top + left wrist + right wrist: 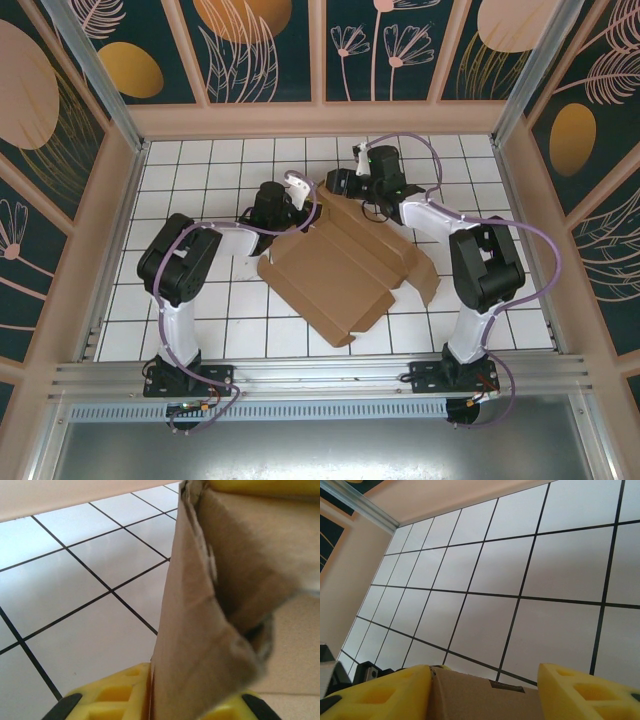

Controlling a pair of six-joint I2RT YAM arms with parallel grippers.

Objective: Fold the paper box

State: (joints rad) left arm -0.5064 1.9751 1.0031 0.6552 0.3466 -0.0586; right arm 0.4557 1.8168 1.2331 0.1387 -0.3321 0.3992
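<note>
Between the left jaws, a raised flap point(200, 630) of the paper box point(340, 270) sits pinched; the right jaws straddle another edge, grip unclear. Uneven pulling could tear the flap or skid the box across the desk point(240, 320).

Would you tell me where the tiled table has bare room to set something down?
Free: the table's far-left corner, and tiles between the left arm and the paper box. Crowded: the box's far edge, where both arms reach.
</note>
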